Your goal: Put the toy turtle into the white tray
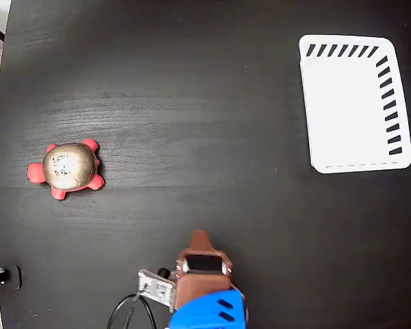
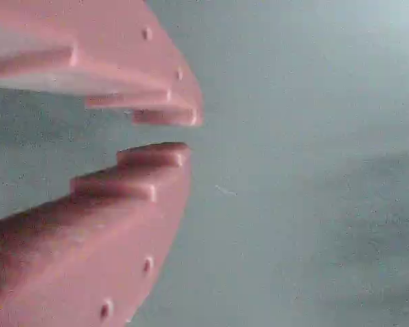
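The toy turtle (image 1: 70, 168), gold-tan domed shell with red head and legs, sits on the black table at the left in the fixed view. The white tray (image 1: 353, 103), with dark slanted slots along its top and right edges, lies at the upper right and holds nothing. My gripper (image 1: 201, 238) is low at the bottom centre, far from both and pointing up the picture. In the wrist view its pink fingers (image 2: 157, 155) stand almost together with only a thin gap, and my gripper (image 2: 172, 134) holds nothing. Neither the turtle nor the tray shows in the wrist view.
The blue arm body (image 1: 209, 312) and a black cable (image 1: 127, 312) sit at the table's bottom edge. The table's left edge (image 1: 1, 137) runs close to the turtle. Bare black tabletop (image 1: 212, 123) lies between the turtle and the tray.
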